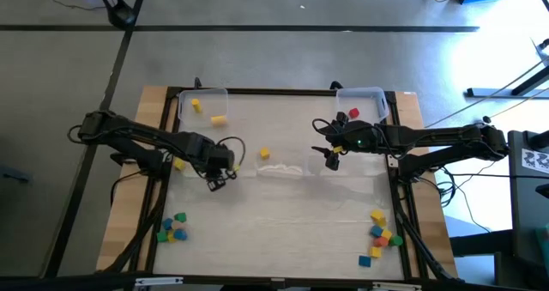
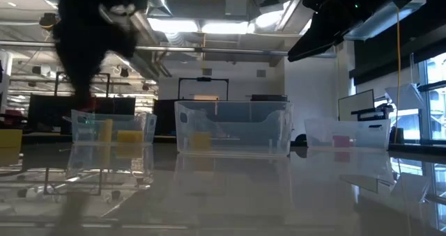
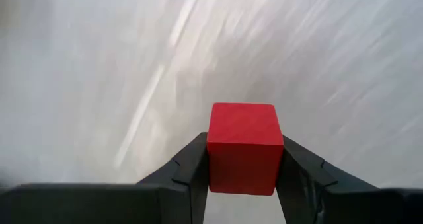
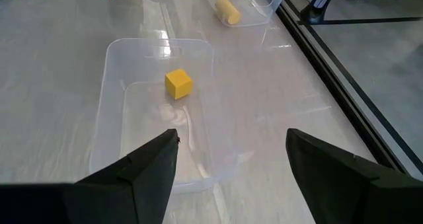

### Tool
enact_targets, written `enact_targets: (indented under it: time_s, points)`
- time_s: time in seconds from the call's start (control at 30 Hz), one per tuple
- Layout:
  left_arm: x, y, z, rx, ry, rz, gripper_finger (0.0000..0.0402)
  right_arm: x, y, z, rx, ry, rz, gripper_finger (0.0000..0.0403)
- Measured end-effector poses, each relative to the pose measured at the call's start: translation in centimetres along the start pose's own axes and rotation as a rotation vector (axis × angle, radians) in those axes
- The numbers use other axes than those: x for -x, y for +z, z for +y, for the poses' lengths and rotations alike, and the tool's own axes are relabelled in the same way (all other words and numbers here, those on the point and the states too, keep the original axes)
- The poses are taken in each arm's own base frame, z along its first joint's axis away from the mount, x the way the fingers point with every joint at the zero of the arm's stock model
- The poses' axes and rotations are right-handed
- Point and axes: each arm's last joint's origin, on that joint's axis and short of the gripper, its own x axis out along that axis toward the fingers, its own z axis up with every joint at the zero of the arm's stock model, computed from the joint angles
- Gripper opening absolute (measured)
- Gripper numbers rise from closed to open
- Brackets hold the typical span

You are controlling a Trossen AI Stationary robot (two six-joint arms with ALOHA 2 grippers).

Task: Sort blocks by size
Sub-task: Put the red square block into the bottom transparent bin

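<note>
Meanwhile left gripper clenches a red block; right gripper released above middle bin with yellow block.

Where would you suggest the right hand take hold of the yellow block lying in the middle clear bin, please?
Probably from straight above, closing on two opposite flat side faces of the yellow block. It sits alone on the floor of the middle bin, near a corner. Its walls block a sideways approach.
</note>
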Motion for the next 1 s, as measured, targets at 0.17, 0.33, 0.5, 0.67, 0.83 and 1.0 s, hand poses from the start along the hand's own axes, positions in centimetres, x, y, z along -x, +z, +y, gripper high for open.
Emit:
enact_targets:
  time_s: [0.17,0.33,0.5,0.67,0.83,1.0]
  points:
    - [1.2,2.3,-1.1,-0.046,-0.091,-0.221,0.0134,0.0,0.0,0.0,0.0,-0.001,0.0,0.028]
    - [1.8,4.1,-2.1,-0.114,-0.158,-0.425,0.0138,0.0,0.0,0.0,0.0,0.0,0.0,0.028]
    - [2.3,5.2,-2.3,-0.119,-0.115,-0.583,0.0139,0.0,0.0,0.0,0.0,0.0,0.0,0.028]
    - [1.9,6.6,-1.7,-0.106,-0.088,-0.678,0.014,0.0,0.0,0.0,0.0,0.0,0.0,0.028]
    - [0.4,8.2,-1.3,-0.069,-0.07,-0.7,0.014,0.0,0.0,0.0,-0.001,-0.001,-0.001,0.028]
    - [-1.9,9.7,-1.4,-0.078,-0.042,-0.7,0.0141,0.0,0.0,0.0,-0.001,0.0,-0.001,0.028]
